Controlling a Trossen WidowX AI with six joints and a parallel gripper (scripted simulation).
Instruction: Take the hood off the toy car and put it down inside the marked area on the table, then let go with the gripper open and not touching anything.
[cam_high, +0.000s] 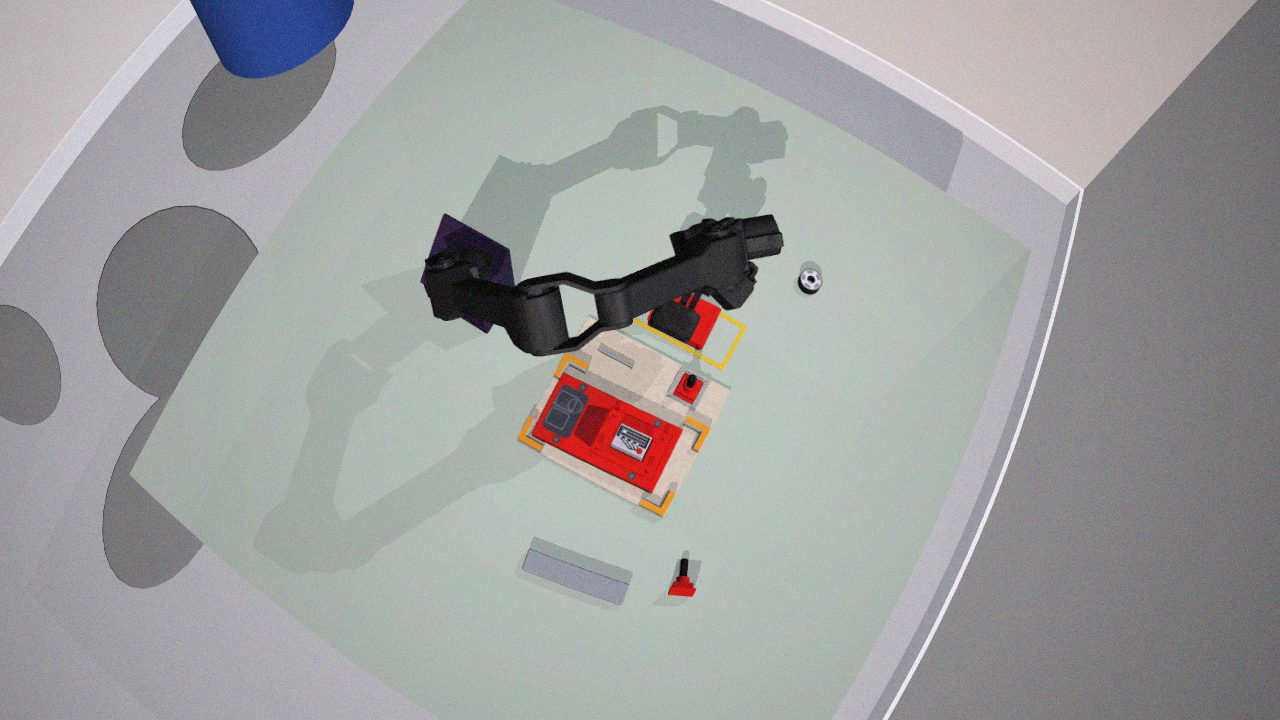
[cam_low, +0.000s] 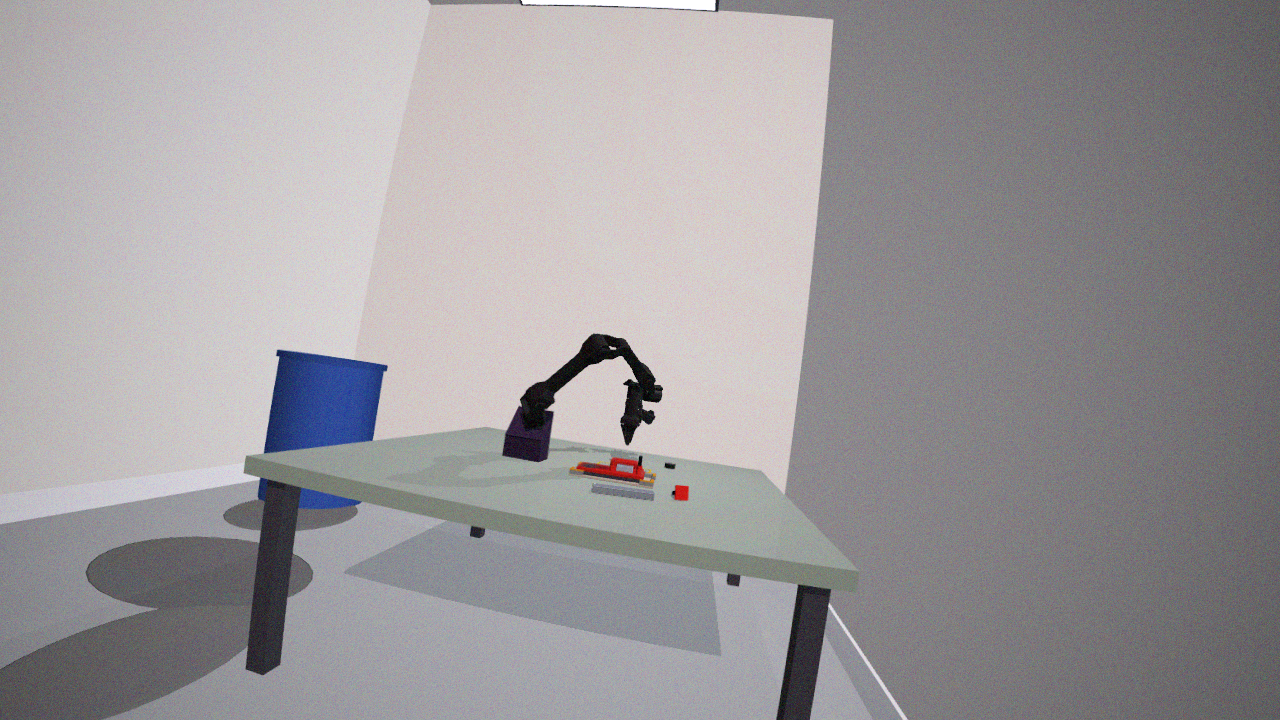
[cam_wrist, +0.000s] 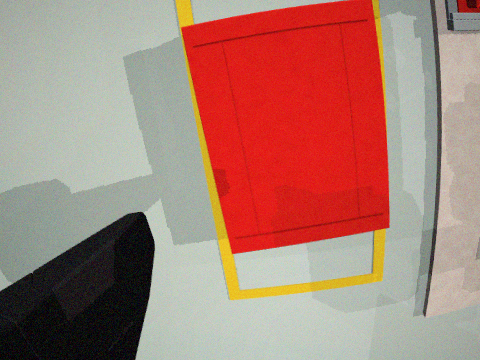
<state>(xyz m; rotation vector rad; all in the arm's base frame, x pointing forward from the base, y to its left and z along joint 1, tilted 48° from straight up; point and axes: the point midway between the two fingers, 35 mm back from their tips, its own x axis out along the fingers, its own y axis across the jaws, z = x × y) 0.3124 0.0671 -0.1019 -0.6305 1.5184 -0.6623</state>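
Observation:
The red hood lies on the table within the yellow outline of the marked area. In the wrist view its long sides overlap parts of the outline's side lines, and bare table shows inside the near end. The red toy car sits on the beige board beside it, its engine picture uncovered. My gripper is open and empty, raised above the hood and apart from it. One black finger shows at the lower left of the wrist view; the other is out of frame.
A red-based black lever stands in a grey socket on the beige board. A grey bar, a red and black piece and a small wheel lie around it. A blue barrel stands beyond the table.

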